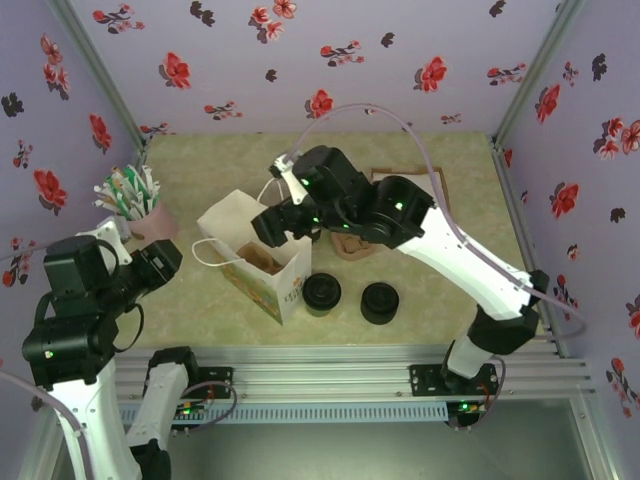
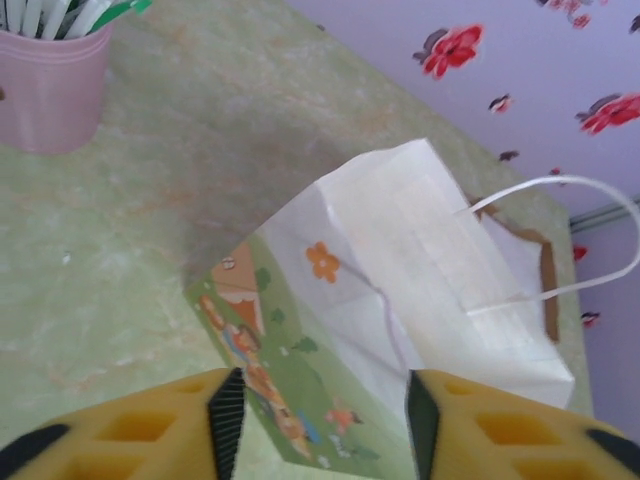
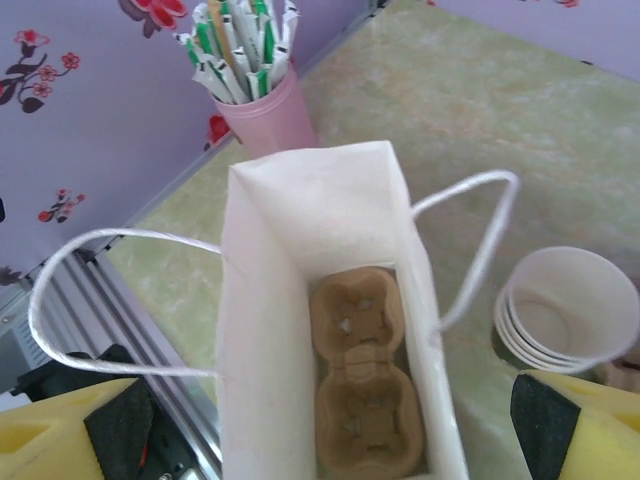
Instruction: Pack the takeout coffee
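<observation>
A white paper bag (image 1: 255, 255) with a printed side (image 2: 290, 380) stands open in the middle of the table. A brown two-cup carrier (image 3: 362, 380) lies on its bottom. My right gripper (image 3: 330, 420) hangs open just above the bag's mouth, also seen from above (image 1: 280, 228). My left gripper (image 2: 322, 420) is high at the bag's left, jaws partly open, without touching it. Two round black tops (image 1: 322, 293) (image 1: 380, 302) stand right of the bag. I cannot tell which one is the takeout coffee.
A pink cup of wrapped straws (image 1: 140, 205) stands at the left wall. A stack of lidless cups with cream rims (image 3: 567, 310) sits just beyond the bag, under my right arm. A brown board (image 1: 420, 180) lies at the far right. Metal rails (image 1: 330, 375) line the near edge.
</observation>
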